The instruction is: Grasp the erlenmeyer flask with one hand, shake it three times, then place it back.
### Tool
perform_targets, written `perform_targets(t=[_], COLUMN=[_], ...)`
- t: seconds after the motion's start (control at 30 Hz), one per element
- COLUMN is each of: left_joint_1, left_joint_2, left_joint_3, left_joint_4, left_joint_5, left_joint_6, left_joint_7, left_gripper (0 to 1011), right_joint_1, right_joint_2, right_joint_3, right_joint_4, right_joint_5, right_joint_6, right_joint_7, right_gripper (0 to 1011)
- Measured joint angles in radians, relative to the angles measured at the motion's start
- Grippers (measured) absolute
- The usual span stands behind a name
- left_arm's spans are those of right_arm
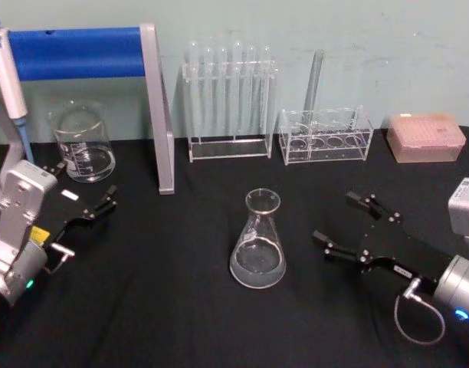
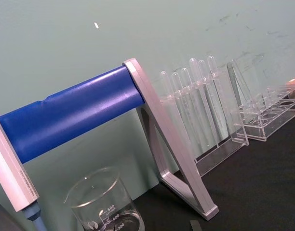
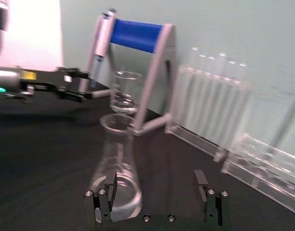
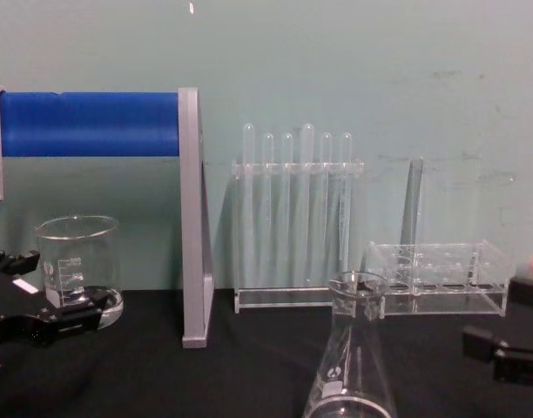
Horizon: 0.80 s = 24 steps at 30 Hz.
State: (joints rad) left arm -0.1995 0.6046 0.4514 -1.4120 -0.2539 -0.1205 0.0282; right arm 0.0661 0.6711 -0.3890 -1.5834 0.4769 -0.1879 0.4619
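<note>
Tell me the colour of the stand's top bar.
The bar is blue, clearest in the chest view.

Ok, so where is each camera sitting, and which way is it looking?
Head view: up high, looking down at the table; the left gripper and right gripper show, both open, the flask standing between them.
Chest view: low, looking across the table at the flask's side; a gripper at each edge.
Left wrist view: on the left arm, facing the blue stand, beaker and test tubes.
Right wrist view: on the right arm, looking past its own gripper at the flask.
Head and chest views share the flask and both grippers.
</note>
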Motion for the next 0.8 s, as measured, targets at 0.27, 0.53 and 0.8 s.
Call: perform_targets(t=[0.27, 0.53, 0.8], left_joint_1=[0.000, 0.000, 0.000], left_joint_2=[0.000, 0.000, 0.000], left_joint_3=[0.000, 0.000, 0.000], left_joint_4=[0.000, 0.000, 0.000], left_joint_5=[0.000, 0.000, 0.000], left_joint_6=[0.000, 0.000, 0.000], left_joint_7=[0.000, 0.000, 0.000], left_gripper=[1001, 1001, 1001], right_joint_1=[0.029, 0.077, 0.130], right_joint_2=[-0.026, -0.071, -0.110], right_joint_3=[-0.017, -0.032, -0.056], right_joint_4=[0.017, 0.062, 0.112], right_joint_5=[0.037, 0.063, 0.054], right_joint_6=[0.010, 0.052, 0.064], right_joint_7=[0.102, 0.173, 0.204], right_gripper=[1000, 1000, 1000])
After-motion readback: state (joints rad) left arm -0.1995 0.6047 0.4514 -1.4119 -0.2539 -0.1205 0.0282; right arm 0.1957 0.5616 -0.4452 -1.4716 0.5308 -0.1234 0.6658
